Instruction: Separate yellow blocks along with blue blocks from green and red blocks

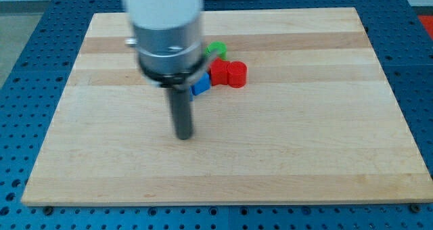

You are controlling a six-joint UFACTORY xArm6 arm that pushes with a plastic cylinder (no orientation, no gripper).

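My tip [183,136] rests on the wooden board [304,142] left of centre, below and left of a small cluster of blocks. A blue block [201,86] peeks out just right of the rod, partly hidden by the arm's metal collar. A red star [229,74], with a round red block on its right side, lies to the blue block's right and seems to touch it. A green block [216,49] shows just above the red star, partly hidden by the arm. No yellow block shows; the arm hides the board behind it.
The arm's wide silver and white body [166,34] covers the board's upper left of centre. A blue perforated table [27,88] surrounds the board on all sides.
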